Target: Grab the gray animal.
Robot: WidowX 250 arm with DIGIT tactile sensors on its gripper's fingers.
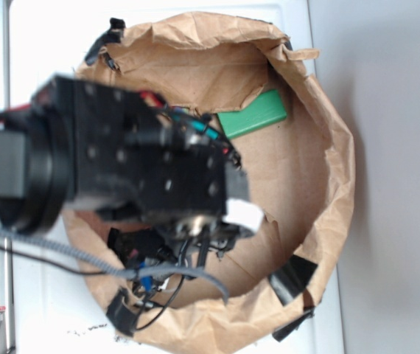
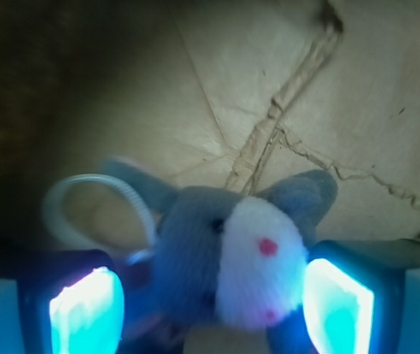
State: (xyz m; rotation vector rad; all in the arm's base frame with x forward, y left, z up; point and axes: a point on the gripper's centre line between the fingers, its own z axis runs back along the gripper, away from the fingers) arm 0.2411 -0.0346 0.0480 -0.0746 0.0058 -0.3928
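The gray animal [image 2: 232, 258] is a small plush with a cream face, dark dot eyes and floppy gray ears. In the wrist view it sits between my two glowing pads [image 2: 85, 313]. A gray ring [image 2: 63, 203] hangs off its left side. My gripper [image 2: 211, 306] is open around the toy: the right pad is against its cream face and a small gap shows at the left pad. In the exterior view my arm and gripper [image 1: 214, 225] reach down into a brown paper bag [image 1: 328, 169] and hide the toy.
The bag's crumpled walls ring the work area, and its creased floor [image 2: 284, 125] lies under the toy. A green block [image 1: 254, 114] lies at the bag's far side. Black tape pieces [image 1: 291, 280] sit on the bag's lower right rim. Cables [image 1: 151, 273] hang below the arm.
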